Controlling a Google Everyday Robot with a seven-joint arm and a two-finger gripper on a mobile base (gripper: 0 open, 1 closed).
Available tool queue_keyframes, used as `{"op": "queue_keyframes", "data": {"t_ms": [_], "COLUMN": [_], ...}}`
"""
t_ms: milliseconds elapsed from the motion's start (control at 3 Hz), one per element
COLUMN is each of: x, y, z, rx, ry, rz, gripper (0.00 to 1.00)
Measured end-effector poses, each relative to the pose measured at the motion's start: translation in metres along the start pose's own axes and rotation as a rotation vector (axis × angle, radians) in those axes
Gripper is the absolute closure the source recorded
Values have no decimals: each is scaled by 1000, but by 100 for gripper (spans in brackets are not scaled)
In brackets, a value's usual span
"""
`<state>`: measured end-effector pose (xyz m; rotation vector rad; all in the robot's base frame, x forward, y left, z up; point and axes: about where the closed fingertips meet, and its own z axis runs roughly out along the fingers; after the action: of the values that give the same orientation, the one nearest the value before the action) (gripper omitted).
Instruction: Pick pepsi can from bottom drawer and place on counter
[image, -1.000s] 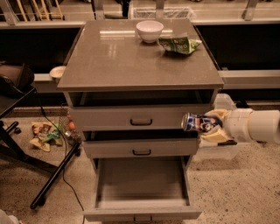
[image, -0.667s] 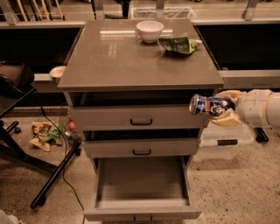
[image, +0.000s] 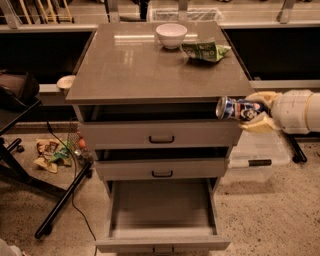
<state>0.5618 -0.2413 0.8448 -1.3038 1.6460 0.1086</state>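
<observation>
The pepsi can (image: 239, 108) lies on its side in my gripper (image: 252, 111), silver end pointing left. My gripper is shut on it and holds it in the air beside the cabinet's right front corner, just below the level of the counter (image: 150, 65). The arm reaches in from the right edge. The bottom drawer (image: 162, 212) is pulled wide open and shows only its bare inside. The two shallower drawers above it are slightly open.
A white bowl (image: 171, 35) and a green snack bag (image: 205, 51) sit at the back of the counter. A clear plastic bin (image: 257, 155) stands on the floor right of the cabinet. A black stand and litter lie on the floor at left.
My gripper has lifted the pepsi can from mid-drawer height up to just under the counter's edge, staying at the cabinet's right side.
</observation>
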Motion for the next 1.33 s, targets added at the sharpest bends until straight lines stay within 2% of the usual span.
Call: {"op": "queue_keyframes", "data": {"t_ms": [333,667,1000,1333], "x": [-32,-79,-79,-84], "y": [-42,-81,-81,-97], "z": [3,21,25,36], "rx": [-13,-48,-53,-86], "ry": [-45,-78,-76,-24], "rz": [-35,-71,-50,2], "gripper": [100,100,100,100]}}
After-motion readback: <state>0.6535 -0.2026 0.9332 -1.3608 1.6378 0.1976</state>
